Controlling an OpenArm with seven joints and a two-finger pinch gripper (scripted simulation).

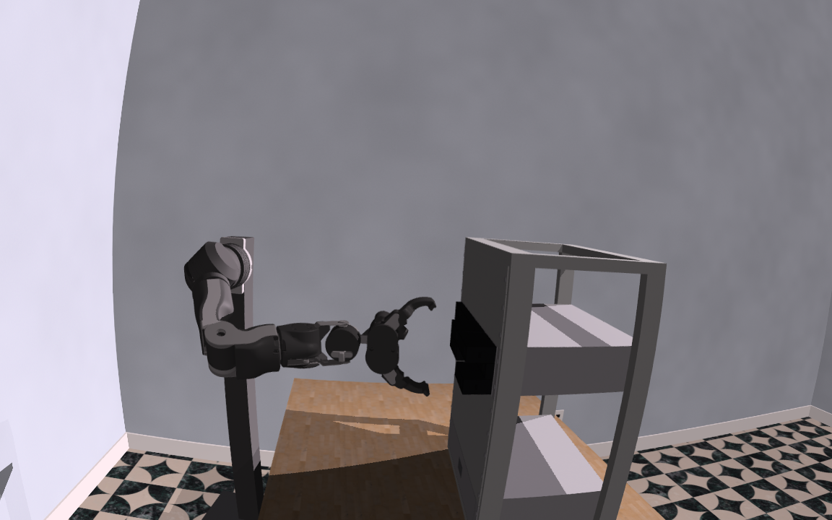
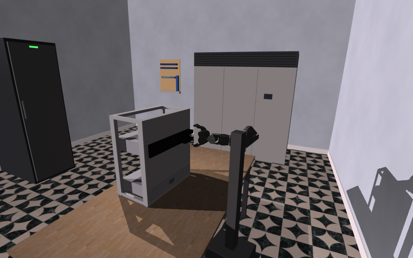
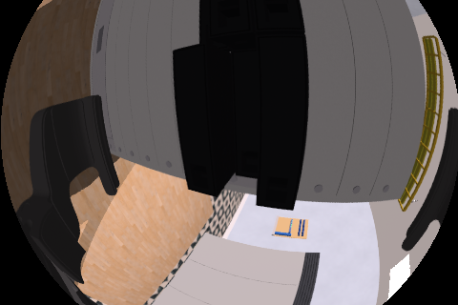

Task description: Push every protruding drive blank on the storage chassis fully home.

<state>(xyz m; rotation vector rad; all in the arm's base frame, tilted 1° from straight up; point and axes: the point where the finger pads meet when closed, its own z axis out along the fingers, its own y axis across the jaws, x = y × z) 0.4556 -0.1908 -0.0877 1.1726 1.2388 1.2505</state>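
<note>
Fingers spread as wide as they go, the gripper (image 1: 420, 346) holds nothing and hangs just short of the black storage chassis (image 1: 472, 352) in the front of the grey rack (image 1: 653, 323), not touching it. The rack stands on a wooden table (image 2: 89, 221); checkered floor (image 2: 298, 208) and grey walls surround it.

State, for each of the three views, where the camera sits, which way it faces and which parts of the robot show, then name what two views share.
Top: off to the side, facing the grey wall; shows the arm, the open gripper and the rack side-on.
Exterior: high in the room, behind the arm's post, facing the rack's front and black chassis.
Wrist: on the arm, facing the chassis close up; both fingers show.
Shared: exterior and wrist both show the orange wall board.
</note>
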